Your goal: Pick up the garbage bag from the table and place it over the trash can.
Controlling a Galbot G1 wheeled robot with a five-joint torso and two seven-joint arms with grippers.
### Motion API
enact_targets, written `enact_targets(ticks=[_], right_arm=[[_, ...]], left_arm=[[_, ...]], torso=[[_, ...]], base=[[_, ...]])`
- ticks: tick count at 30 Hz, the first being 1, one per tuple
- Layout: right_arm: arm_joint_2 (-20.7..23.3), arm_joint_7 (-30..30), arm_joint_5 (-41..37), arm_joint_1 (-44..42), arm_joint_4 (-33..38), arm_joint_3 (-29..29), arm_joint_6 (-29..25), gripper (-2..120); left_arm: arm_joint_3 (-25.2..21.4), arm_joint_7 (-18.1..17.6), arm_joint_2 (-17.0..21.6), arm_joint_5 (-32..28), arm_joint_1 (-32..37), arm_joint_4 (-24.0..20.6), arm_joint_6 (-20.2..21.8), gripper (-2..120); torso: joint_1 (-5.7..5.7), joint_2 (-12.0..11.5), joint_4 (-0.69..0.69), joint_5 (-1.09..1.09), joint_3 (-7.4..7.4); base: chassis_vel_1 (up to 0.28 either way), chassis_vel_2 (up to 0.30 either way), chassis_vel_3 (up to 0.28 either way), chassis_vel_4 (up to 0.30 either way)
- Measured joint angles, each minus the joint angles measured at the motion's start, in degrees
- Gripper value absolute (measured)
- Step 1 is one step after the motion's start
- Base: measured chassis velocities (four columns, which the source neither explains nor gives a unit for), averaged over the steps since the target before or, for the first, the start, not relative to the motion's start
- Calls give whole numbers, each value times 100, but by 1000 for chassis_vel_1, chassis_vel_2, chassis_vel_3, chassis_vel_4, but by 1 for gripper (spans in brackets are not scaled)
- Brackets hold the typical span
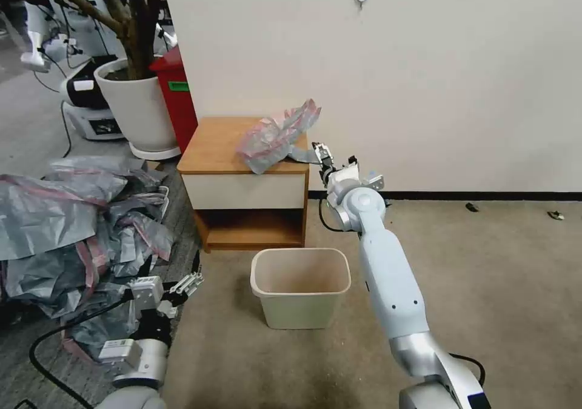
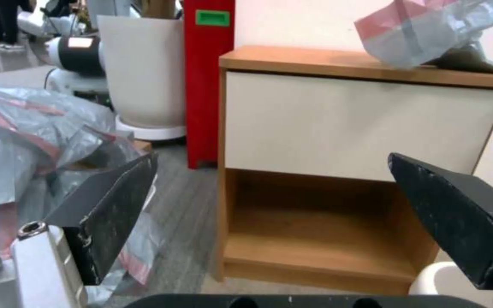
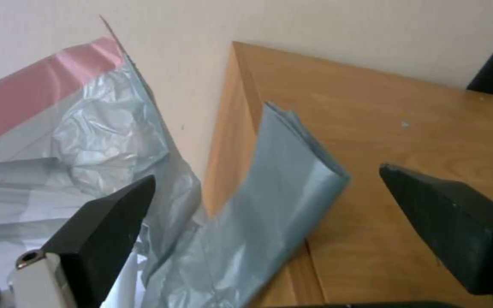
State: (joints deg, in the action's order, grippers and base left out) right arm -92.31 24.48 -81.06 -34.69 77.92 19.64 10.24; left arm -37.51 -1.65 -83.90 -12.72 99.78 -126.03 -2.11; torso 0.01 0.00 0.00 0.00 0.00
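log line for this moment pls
right gripper open at garbage bag on table | left gripper open | trash can unlined

Right claw (image 3: 266, 214) with fingers (image 3: 101, 231) spread wide, a folded grey strip of the bag (image 3: 283, 171) between them, draped over the worktop (image 3: 406, 124) corner.

A small square bedside cabinet with a light-brown wooden tabletop (image 1: 218, 145) stands against the wall. A crumpled translucent grey plastic garbage bag with a pinkish-red rim (image 1: 276, 135) lies on the tabletop's right half, one grey flap (image 3: 280, 184) draped over the tabletop's right edge. The tabletop's left half is bare wood.
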Motion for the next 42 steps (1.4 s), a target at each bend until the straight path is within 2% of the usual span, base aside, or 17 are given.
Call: enact_targets(ticks=[6, 14, 17, 21, 24, 26, 34, 36, 38, 42], right_arm=[[5, -4, 10, 90, -75, -28, 3, 100], [10, -13, 42, 170, -184, -59, 14, 93], [12, -24, 81, 201, -233, -63, 21, 79], [13, -26, 100, 203, -240, -60, 27, 73], [15, -30, 156, 222, -256, -68, 32, 63], [16, -31, 171, 232, -266, -69, 32, 62], [17, -46, 239, 274, -291, -30, 22, 37], [17, -47, 244, 274, -293, -29, 22, 36], [17, -53, 262, 274, -296, -27, 19, 28], [17, -80, 302, 274, -305, -38, 15, 20]], left_arm=[[-20, -8, -7, 0, 0, 4, -7, 100], [-32, -16, -15, 0, 11, 10, -34, 100], [-41, -23, -13, 0, 11, 22, -37, 100], [-41, -28, -13, 1, 3, 40, -42, 100], [-50, -76, -4, 2, -21, 70, -46, 100], [-52, -87, -4, 3, -22, 72, -46, 100], [-138, -179, -16, 7, -70, 118, -65, 100], [-150, -185, -6, 6, -73, 123, -65, 100], [-178, -203, 6, 0, -87, 129, -65, 100], [-181, -208, -12, -2, -87, 131, -65, 100]], torso=[[-1, 0, 0, 0, 0], [-1, 0, 0, 0, 0], [-1, 0, 0, 0, 0], [-1, 0, 0, 0, 0], [-1, 0, 0, 0, 0], [0, 0, 0, 0, 0], [-1, 0, 0, 0, 0], [-1, 0, 0, 0, 0], [-1, 0, 0, 0, 0], [-1, 0, 0, 0, 0]], base=[[0, 0, 0, 0], [0, 0, 0, 0], [0, 0, 0, 0], [0, 0, 0, 0], [0, 0, 0, 0], [0, 0, 0, 0], [0, 0, 0, 0], [0, 0, 0, 0], [0, 0, 0, 0], [0, 0, 0, 0]])
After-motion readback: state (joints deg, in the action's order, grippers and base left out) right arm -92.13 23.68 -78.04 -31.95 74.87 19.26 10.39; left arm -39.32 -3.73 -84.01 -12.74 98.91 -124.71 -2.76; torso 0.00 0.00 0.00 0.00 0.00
